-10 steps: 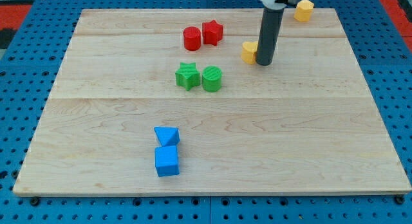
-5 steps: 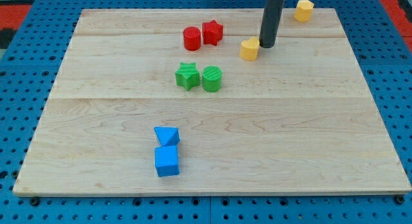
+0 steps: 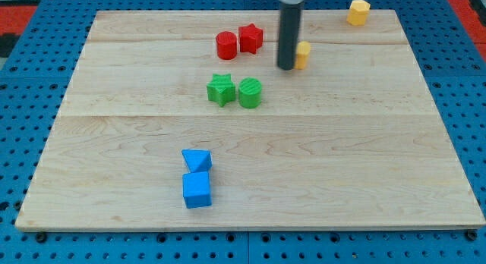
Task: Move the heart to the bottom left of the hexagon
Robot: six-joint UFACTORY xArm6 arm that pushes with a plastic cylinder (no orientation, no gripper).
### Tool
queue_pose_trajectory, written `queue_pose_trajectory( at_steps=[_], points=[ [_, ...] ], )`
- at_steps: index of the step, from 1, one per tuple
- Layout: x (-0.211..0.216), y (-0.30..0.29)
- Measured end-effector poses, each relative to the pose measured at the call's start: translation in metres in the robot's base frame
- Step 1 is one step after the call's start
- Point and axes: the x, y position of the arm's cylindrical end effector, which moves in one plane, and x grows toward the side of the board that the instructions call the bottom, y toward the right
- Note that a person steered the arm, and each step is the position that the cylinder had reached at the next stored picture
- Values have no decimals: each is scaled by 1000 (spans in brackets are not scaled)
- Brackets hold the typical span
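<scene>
The yellow heart lies on the wooden board near the view's top, partly hidden behind my rod. My tip rests on the board against the heart's left side, slightly below it. The yellow hexagon sits at the top right corner of the board, well up and right of the heart.
A red cylinder and a red star sit left of my tip. A green star and a green cylinder lie below them. A blue triangular block and a blue cube sit near the bottom.
My rod swung from the heart's right side, around its top, to its left side. The heart shifted slightly right and up.
</scene>
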Motion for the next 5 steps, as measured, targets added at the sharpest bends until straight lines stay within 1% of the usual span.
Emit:
queue_pose_trajectory(
  at_steps=[1,2,3,4,5],
  points=[
    [-47,39],
    [-58,84],
    [-63,71],
    [-77,70],
    [-42,74]
  ],
)
